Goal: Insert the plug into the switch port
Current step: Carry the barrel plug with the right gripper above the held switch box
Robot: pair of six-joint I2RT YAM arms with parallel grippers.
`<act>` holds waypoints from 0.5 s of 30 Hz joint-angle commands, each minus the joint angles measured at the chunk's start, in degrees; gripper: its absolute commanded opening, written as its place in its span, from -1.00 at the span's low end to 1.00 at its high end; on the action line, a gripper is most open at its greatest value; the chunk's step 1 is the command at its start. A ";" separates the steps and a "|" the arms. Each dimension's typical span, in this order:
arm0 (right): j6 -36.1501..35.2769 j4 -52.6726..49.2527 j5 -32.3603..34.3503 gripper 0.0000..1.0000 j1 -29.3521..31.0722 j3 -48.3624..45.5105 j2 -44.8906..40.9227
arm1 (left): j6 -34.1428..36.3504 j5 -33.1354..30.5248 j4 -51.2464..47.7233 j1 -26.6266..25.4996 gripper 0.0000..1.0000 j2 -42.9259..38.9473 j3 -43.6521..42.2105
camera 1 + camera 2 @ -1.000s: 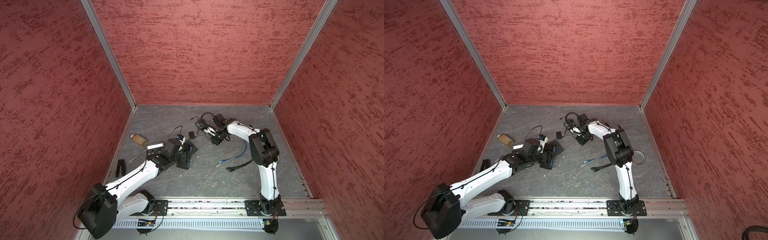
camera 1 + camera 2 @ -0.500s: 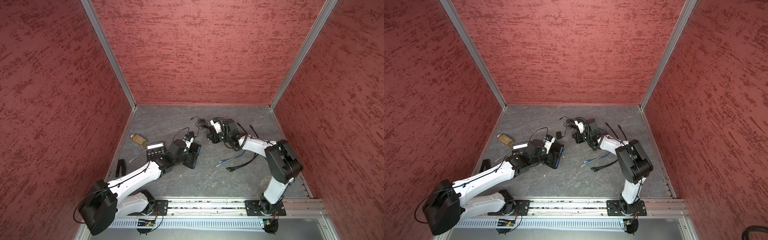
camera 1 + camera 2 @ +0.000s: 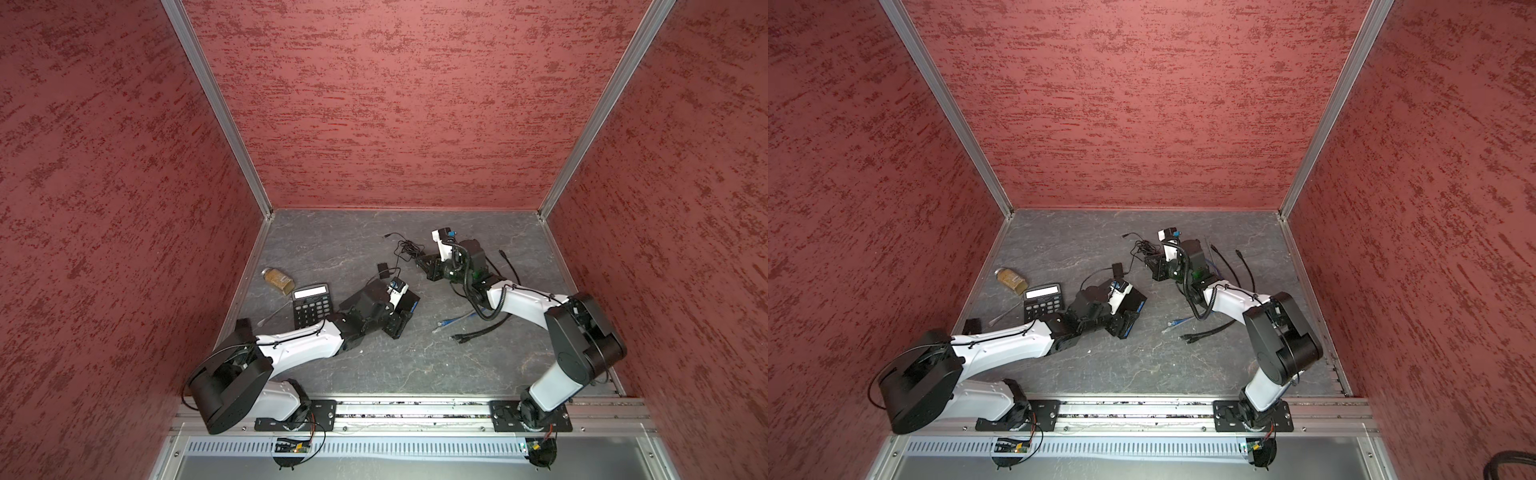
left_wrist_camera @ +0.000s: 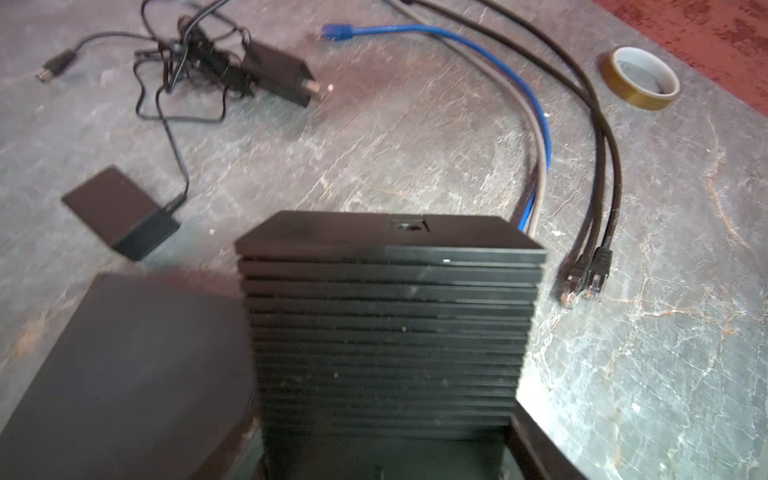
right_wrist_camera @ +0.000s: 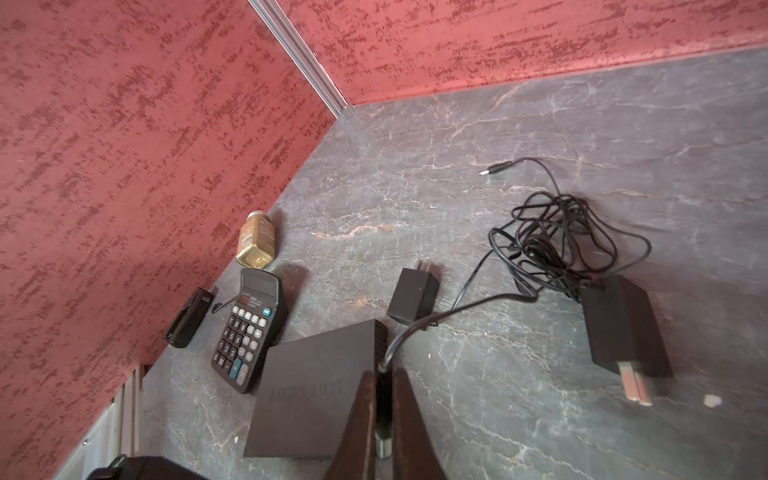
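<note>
The right fingers [image 5: 361, 415] pinch the plug [image 5: 383, 415]. Its long axis runs along them, with the metal tip nearer the wrist. The left fingers [image 4: 540, 453] clamp the switch [image 4: 390, 332] mid-tabletop, toward the front edge from the plug and well apart. Its port [image 4: 409, 226] is on the end farthest from the left wrist.

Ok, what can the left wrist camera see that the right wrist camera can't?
Only the left wrist view shows the switch, the tape roll, the blue cable and two black cables. Only the right wrist view shows the calculator, the jar, and the plug pinched between the right fingers. Both show the flat black box on the table, the small adapter and the tangled cord.
</note>
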 commanded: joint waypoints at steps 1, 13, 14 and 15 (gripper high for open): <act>1.95 4.06 0.33 -1.00 0.02 -1.95 -3.54 | 3.59 -0.75 10.57 -1.43 0.07 0.04 -1.84; 4.38 7.79 -1.76 -1.00 0.04 -9.26 -9.60 | 7.42 -2.87 24.16 -3.40 0.04 1.68 -6.54; 4.79 8.83 -2.42 -1.00 0.02 -10.03 -10.39 | 7.81 -2.64 25.13 -3.47 0.04 2.07 -6.80; 5.01 9.46 -2.73 -1.00 0.04 -10.43 -11.46 | 8.10 -2.58 26.22 -3.49 0.04 2.43 -7.10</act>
